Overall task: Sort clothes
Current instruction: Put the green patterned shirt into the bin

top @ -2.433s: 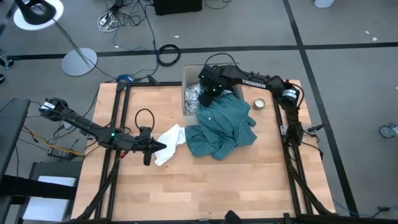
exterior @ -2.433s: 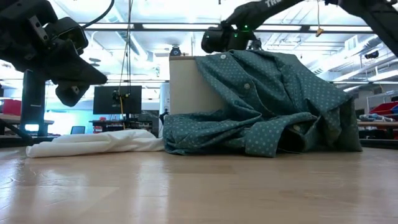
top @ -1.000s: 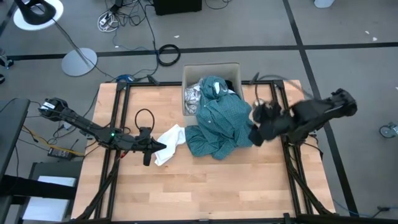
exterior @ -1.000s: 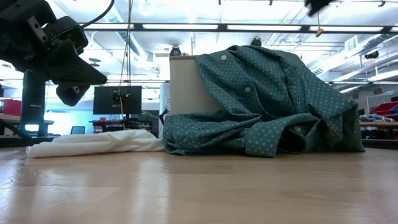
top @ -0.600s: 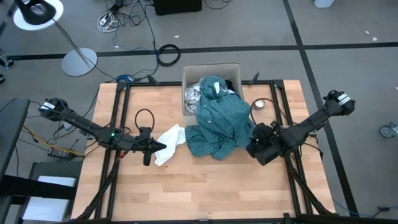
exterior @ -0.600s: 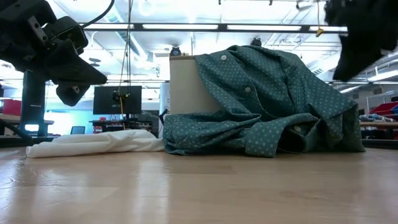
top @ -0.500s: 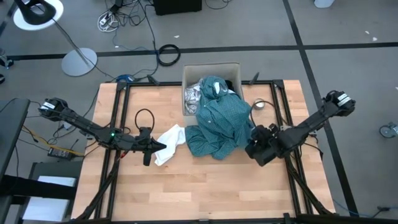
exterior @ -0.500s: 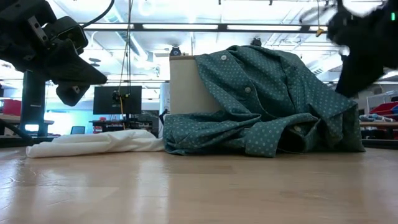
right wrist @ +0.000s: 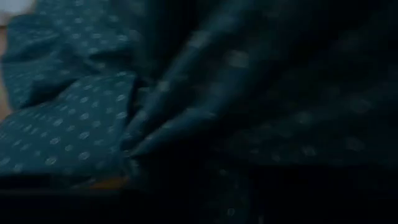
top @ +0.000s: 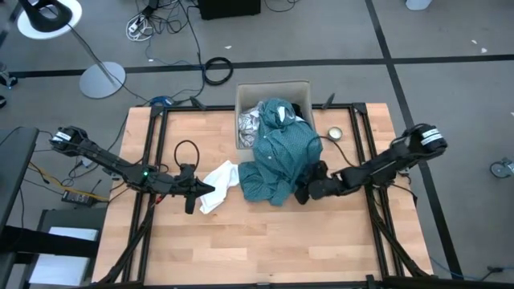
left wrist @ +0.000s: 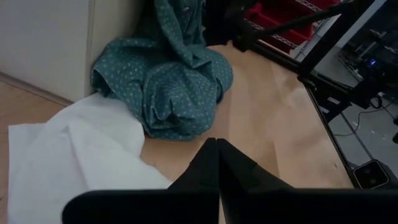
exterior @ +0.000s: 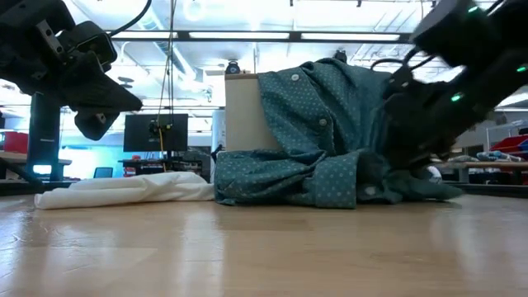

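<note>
Right hand (top: 305, 193) buried in teal shirt (top: 281, 156) — grip state unreadable. Pinch one layer only, lift slowly clear of box (top: 241, 120).

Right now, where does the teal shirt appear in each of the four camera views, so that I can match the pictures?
High view: the teal shirt lies mid-table, draped from the cardboard box down onto the wood.
Low view: it fills the centre, hanging off the box.
Left wrist view: a bunched fold beside the white cloth.
Right wrist view: it fills the picture, very close.
Shared landmark: the box, except in the right wrist view.
</note>
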Robot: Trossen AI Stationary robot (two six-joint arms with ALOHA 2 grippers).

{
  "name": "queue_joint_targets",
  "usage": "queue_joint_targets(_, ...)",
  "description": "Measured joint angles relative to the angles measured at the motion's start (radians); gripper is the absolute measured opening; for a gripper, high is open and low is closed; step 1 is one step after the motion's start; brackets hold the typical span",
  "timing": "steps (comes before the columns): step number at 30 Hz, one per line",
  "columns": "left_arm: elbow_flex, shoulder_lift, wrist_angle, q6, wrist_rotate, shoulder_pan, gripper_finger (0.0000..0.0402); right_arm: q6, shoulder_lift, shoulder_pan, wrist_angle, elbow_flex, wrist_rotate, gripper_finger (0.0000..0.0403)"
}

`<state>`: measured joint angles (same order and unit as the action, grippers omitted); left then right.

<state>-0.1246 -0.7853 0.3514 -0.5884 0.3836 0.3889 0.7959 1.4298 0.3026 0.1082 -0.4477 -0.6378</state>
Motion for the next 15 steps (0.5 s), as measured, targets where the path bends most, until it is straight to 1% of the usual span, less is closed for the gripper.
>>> queue_joint_targets(1, 0.0, 0.0, 0.001, 0.0, 0.0, 0.0, 0.0, -0.027, 0.027, -0.012, 0.034, -0.007, 0.005, 0.0184)
queue_joint_targets(3, 0.0, 0.0, 0.002, 0.0, 0.0, 0.0, 0.0, -0.084, 0.078, -0.028, 0.101, -0.027, 0.023, 0.0145)
queue_joint_targets(5, 0.0, 0.0, 0.002, 0.0, 0.0, 0.0, 0.0, -0.14, 0.116, -0.033, 0.152, -0.054, 0.043, 0.0088)
queue_joint_targets(6, 0.0, 0.0, 0.002, 0.0, 0.0, 0.0, 0.0, -0.17, 0.13, -0.033, 0.171, -0.069, 0.052, 0.0052)
queue_joint_targets(7, 0.0, 0.0, 0.003, 0.0, 0.0, 0.0, 0.0, -0.199, 0.138, -0.031, 0.187, -0.085, 0.062, 0.0027)
queue_joint_targets(8, 0.0, 0.0, 0.002, 0.0, 0.0, 0.0, 0.0, -0.224, 0.141, -0.027, 0.194, -0.101, 0.07, 0.0017)
queue_joint_targets(11, 0.0, 0.0, 0.002, 0.0, 0.0, 0.0, 0.0, -0.291, 0.129, -0.014, 0.198, -0.163, 0.075, 0.0014)
queue_joint_targets(15, 0.0, 0.0, 0.002, 0.0, 0.0, 0.0, 0.0, -0.484, 0.079, 0.004, 0.198, -0.266, 0.075, 0.0006)
